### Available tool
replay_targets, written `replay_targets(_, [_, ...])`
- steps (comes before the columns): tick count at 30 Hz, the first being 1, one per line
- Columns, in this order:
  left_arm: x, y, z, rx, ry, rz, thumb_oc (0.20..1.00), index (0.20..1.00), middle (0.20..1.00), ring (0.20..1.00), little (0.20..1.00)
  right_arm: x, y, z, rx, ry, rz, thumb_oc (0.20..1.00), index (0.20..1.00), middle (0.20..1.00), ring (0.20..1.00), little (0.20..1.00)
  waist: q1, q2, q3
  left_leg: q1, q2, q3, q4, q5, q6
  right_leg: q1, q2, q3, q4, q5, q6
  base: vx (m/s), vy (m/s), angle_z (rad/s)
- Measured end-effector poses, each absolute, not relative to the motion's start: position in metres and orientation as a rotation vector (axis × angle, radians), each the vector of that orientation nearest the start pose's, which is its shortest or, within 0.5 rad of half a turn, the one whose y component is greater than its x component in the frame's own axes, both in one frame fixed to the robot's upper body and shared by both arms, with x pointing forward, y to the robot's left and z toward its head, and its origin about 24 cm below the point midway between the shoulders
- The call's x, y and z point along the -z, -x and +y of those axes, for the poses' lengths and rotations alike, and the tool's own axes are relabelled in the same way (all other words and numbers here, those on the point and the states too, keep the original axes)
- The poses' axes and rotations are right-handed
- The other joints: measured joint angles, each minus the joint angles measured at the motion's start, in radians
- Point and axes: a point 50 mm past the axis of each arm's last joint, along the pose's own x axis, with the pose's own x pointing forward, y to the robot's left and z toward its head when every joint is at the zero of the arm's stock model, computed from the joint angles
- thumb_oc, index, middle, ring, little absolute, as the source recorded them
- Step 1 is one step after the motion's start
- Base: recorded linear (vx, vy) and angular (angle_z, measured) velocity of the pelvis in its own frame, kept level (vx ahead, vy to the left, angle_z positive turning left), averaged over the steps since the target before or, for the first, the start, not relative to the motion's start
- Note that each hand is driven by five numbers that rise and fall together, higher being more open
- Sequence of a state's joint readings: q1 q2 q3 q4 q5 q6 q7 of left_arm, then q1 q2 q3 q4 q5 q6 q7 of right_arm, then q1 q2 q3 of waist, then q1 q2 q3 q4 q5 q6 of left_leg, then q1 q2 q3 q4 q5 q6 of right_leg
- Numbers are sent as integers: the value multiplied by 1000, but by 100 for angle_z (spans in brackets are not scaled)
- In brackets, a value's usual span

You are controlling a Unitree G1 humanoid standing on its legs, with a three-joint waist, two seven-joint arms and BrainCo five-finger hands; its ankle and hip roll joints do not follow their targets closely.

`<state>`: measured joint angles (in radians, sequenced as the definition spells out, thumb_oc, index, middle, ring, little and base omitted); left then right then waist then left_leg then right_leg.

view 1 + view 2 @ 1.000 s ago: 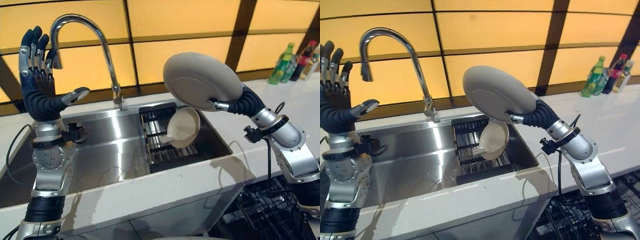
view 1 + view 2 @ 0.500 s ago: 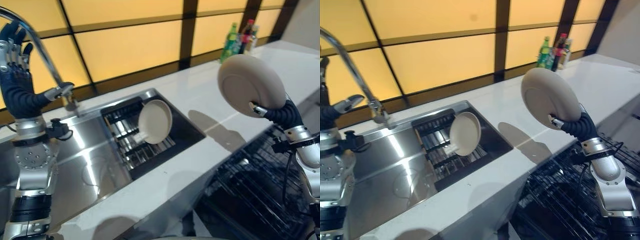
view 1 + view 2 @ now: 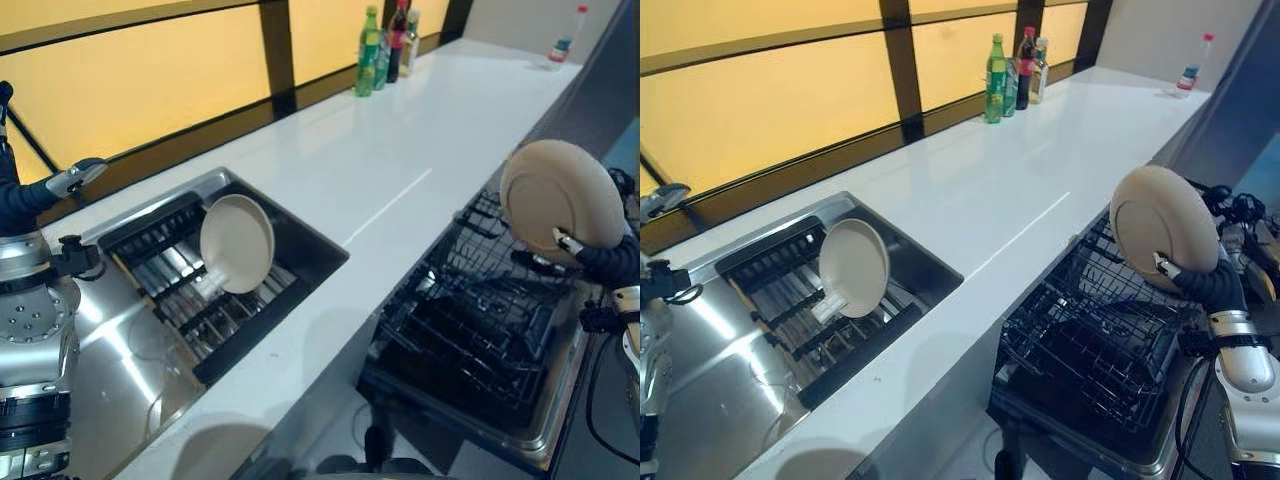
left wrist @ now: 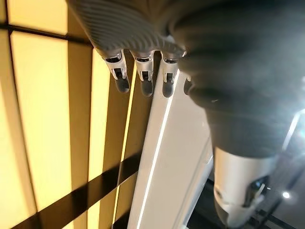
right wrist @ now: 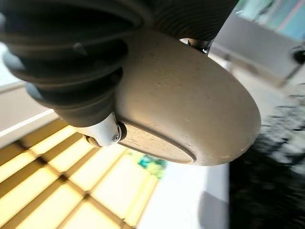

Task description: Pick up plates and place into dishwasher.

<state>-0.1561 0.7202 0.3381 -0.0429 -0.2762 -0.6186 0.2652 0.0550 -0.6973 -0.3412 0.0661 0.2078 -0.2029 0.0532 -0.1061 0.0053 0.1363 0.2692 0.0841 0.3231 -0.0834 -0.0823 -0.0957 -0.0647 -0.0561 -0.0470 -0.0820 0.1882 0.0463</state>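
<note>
Now, by label:
Right hand [image 3: 1210, 287]: raised over the open dishwasher rack [image 3: 1090, 340], past the front edge of the surface [image 3: 1020, 180]; dark ribbed cover visible in the right eye view, thumb tip on the plate's underside.
Fingers, right [image 5: 102, 136]: gripping the held plate [image 3: 1160, 228]; thumb pressed against the base ring in the right wrist view, the rest hidden behind the rim.
Held plate: beige, round, tilted nearly on edge, underside turned toward the camera, above the rack's far right part, apart from the wires.
2nd plate [image 3: 237, 243]: cream, standing on edge in the dark drainer [image 3: 190, 290] set in the sink [image 3: 120, 370], at the surface's left end.
Dishwasher rack: black wire, pulled out below the surface's front edge, no dish seen in it.
Left hand [image 3: 30, 195]: raised at the left end of the surface, above the sink.
Fingers, left [image 4: 143, 78]: straight and relaxed in the left wrist view, holding nothing, thumb held apart.
Bottles [image 3: 1015, 75]: 4 standing close together at the back edge of the surface, the green one nearest the sink.
Single bottle [image 3: 1192, 68]: white with a red cap, at the far right end of the surface.
</note>
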Motion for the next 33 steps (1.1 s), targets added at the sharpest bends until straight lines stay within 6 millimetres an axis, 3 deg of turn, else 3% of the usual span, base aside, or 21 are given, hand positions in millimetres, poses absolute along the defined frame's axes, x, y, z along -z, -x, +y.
replay_targets(9, [-233,-223,300,-413,-418,-1029,1000,1000,1000,1000,1000,-114,-231,-345,228,511,-83,200,200,200,200,200,-12,66,44,-88,-27,-12,19,-14,6,-76,-36,13,-9,26,20,-111,-58,-2])
replay_targets(17, [-244,-234,284,-427,-390,-1098,1000,1000,1000,1000,1000,-95,-252,-350,173,595,82,200,200,200,200,200,11,130,141,-172,-48,-28,45,-8,20,-145,-65,9,-8,52,19,-71,-33,5])
replay_targets(24, [-268,-246,278,-438,-380,-1142,1000,1000,1000,1000,1000,-110,-269,-359,124,683,119,200,200,200,200,200,13,131,187,-196,-40,-50,57,-8,19,-154,-62,-10,-8,56,14,-31,-94,6])
replay_targets(33, [-278,-251,272,-418,-393,-1155,1000,1000,1000,1000,1000,-121,-280,-355,-19,706,146,200,200,200,200,200,33,107,207,-199,-32,-64,58,-6,11,-148,-54,-27,-8,53,7,18,-95,4])
